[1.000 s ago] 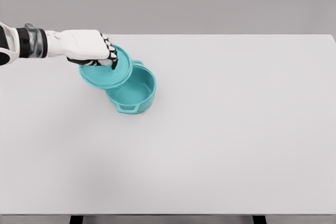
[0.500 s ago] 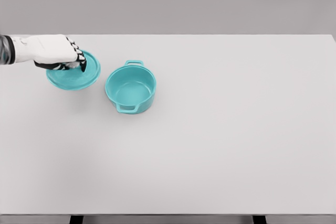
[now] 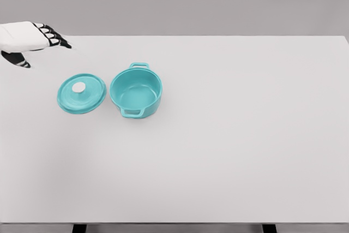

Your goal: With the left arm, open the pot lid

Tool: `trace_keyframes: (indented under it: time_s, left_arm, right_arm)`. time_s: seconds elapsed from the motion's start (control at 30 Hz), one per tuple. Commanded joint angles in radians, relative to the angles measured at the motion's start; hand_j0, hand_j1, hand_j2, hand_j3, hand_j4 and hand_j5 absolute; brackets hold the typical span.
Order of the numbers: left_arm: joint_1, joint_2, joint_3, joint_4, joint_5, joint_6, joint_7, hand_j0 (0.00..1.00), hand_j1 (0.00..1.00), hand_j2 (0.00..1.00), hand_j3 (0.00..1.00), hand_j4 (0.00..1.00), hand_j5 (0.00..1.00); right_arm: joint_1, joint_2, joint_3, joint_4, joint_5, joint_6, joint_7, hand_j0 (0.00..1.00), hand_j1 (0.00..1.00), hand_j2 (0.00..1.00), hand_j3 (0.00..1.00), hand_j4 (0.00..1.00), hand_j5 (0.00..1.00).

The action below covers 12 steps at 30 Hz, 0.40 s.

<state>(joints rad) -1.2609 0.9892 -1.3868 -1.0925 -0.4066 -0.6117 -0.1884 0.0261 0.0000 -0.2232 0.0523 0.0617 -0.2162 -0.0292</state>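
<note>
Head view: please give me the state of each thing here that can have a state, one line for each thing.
pot: open, lid off, upright on the table, nothing visible inside.
lid: lying flat on the table just left of the pot, white knob up, not held.
left robot hand: open, fingers extended, holds nothing, raised at the far left edge, apart from the lid.
right robot hand: not in view.

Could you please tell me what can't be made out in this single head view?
- Left hand: its arm is cut off by the left picture edge.
- Right arm: out of frame altogether.
- Lid and pot: whether their rims touch; too small to tell.
- Table legs: cropped by the bottom edge.
</note>
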Motion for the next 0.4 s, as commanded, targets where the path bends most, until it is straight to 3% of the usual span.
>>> trace_keyframes:
  time_s: [0.0,0.1,0.37]
  left_arm:
    - [0.000,0.026,0.019,0.025,0.003,0.001,0.001,1.00,1.00,1.00,1.00,1.00,1.00]
    - [0.043,0.023,0.041,0.022,0.008,0.001,0.000,1.00,1.00,1.00,1.00,1.00,1.00]
    - [0.057,0.011,0.046,-0.093,0.005,0.001,-0.003,1.00,1.00,1.00,1.00,1.00,1.00]
  right_arm:
    - [0.000,0.000,-0.001,0.000,0.000,0.000,0.000,1.00,1.00,1.00,1.00,1.00,1.00]
    - [0.000,0.000,-0.001,0.000,0.000,0.000,0.000,1.00,1.00,1.00,1.00,1.00,1.00]
    - [0.000,0.000,-0.001,0.000,0.000,0.000,0.000,1.00,1.00,1.00,1.00,1.00,1.00]
